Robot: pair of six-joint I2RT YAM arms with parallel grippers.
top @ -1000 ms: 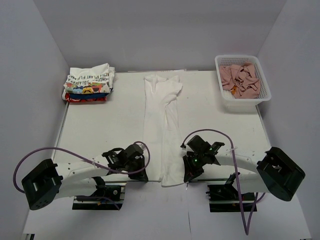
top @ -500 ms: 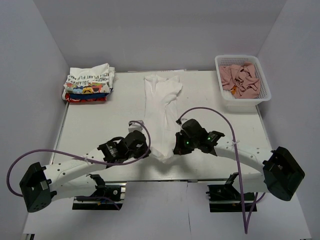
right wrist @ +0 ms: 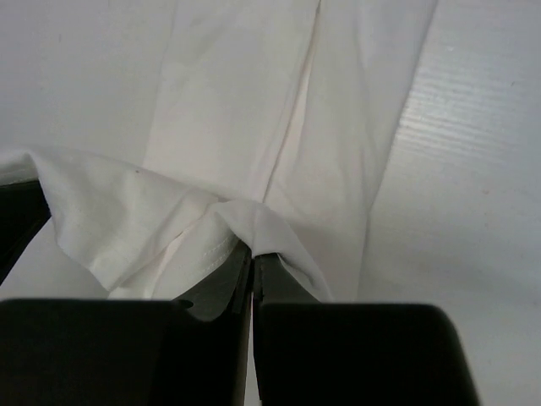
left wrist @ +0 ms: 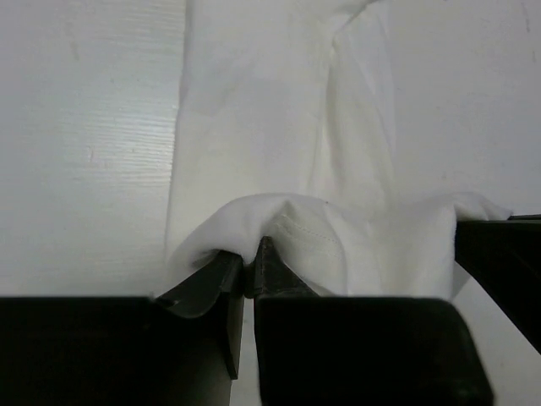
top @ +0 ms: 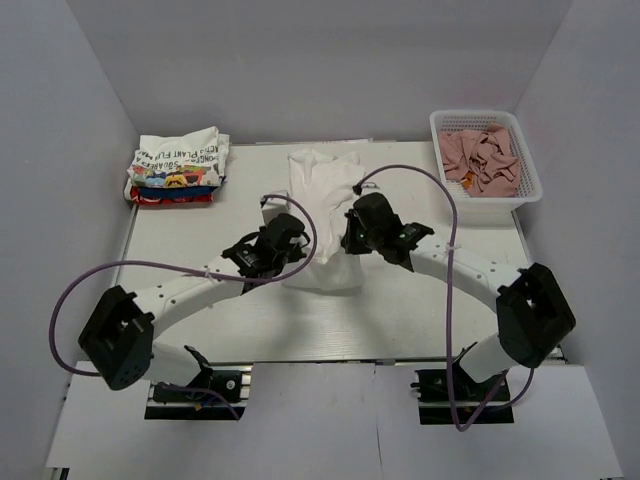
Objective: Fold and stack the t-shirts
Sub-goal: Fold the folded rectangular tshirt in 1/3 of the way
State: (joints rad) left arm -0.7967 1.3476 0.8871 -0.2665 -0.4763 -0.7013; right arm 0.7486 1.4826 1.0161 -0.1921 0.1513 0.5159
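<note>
My L claw (left wrist: 249,262) is clenching the near hem of the plain white tee (top: 322,185), cloth bunching btw the fingers. My R claw (right wrist: 253,254) is pinching the same hem at the other corner. I'm holding the hem up over the tee's middle. The far half is lying flat, table (top: 200,270) centre. Stack of folded tees (top: 178,165) is sitting at far-left corner.

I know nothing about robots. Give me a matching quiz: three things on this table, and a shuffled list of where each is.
Things:
1 plain white cotton t-shirt
2 folded stack of printed t-shirts
3 white mesh plastic basket of pinkish cloths

Places:
A far right corner
B middle, hem pinched by left gripper and right gripper
C far left corner

Pairs: 1-B, 2-C, 3-A
</note>
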